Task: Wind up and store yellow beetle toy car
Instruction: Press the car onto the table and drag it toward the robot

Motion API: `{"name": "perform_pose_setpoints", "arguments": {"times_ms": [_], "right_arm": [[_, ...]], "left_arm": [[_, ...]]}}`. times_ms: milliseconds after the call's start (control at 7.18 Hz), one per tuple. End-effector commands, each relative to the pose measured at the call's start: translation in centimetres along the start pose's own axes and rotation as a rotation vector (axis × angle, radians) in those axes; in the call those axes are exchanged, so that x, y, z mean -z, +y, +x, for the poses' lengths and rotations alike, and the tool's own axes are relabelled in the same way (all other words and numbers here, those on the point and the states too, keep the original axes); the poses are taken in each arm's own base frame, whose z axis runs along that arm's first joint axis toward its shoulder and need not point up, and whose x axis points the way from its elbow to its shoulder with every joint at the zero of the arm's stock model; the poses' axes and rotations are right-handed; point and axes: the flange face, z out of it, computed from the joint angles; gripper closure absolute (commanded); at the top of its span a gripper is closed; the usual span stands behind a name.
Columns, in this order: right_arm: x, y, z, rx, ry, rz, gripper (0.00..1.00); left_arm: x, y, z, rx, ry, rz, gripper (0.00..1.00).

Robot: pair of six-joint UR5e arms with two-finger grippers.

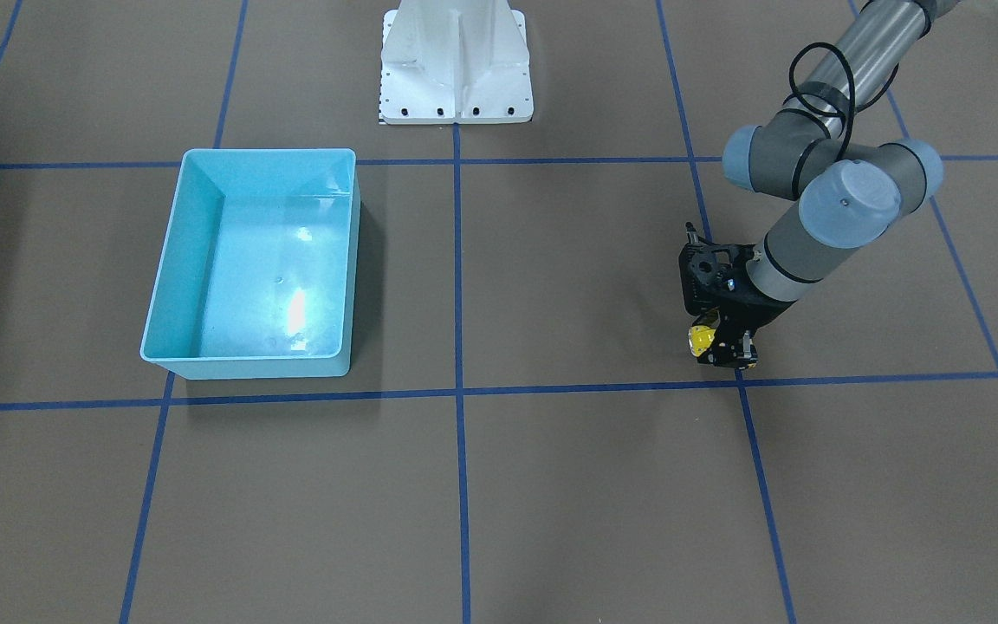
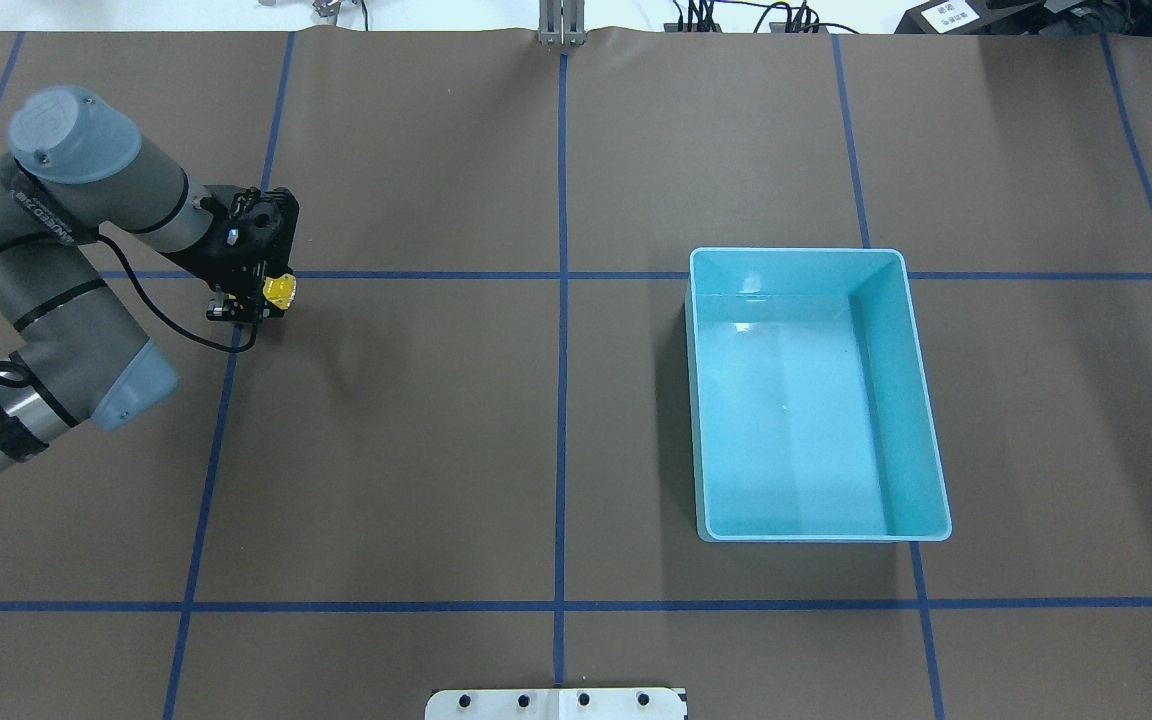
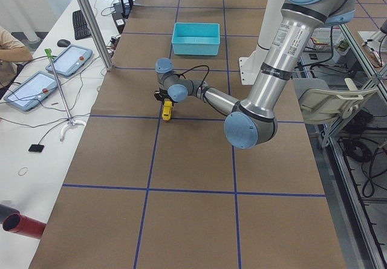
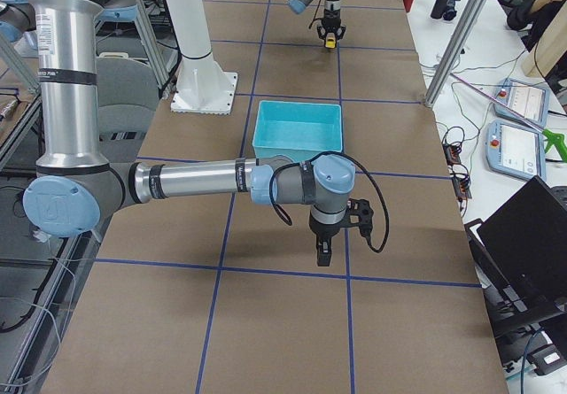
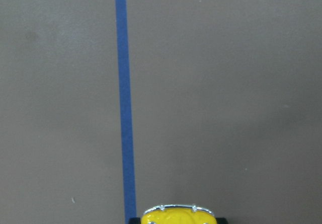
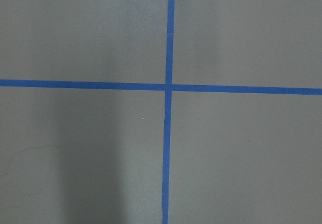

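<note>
Glossy rounded yellow beetle toy car [image 5: 177, 216] | clamped in left claw [image 1: 720, 347]

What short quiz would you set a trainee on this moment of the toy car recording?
1. Which gripper holds the yellow beetle toy car?
2. True or false: the light blue bin has a toy in it.
3. In the overhead view, the bin stands: A) in the robot's left half, B) in the robot's right half, C) across the centre line.
Key: 1 the left gripper; 2 false, it is empty; 3 B.
</note>
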Motion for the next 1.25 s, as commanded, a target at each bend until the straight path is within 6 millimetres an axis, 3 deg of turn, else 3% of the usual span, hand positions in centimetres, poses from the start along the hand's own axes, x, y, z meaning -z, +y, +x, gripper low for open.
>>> {"name": "perform_pose_setpoints", "arguments": {"times_ms": [0, 835, 1114], "right_arm": [[0.0, 0.0, 0.0, 0.001, -0.001, 0.000, 0.00], [-0.2, 0.0, -0.1, 0.001, -0.001, -0.005, 0.00], [-0.2, -0.1, -0.1, 0.003, 0.001, -0.004, 0.00]], "left_arm": [[-0.7, 0.2, 0.4, 0.003, 0.017, -0.003, 1.00], [-1.1, 0.8, 0.4, 0.005, 0.016, -0.009, 1.00], [-2.8, 2.7, 0.3, -0.008, 0.003, 0.011, 1.00]]}}
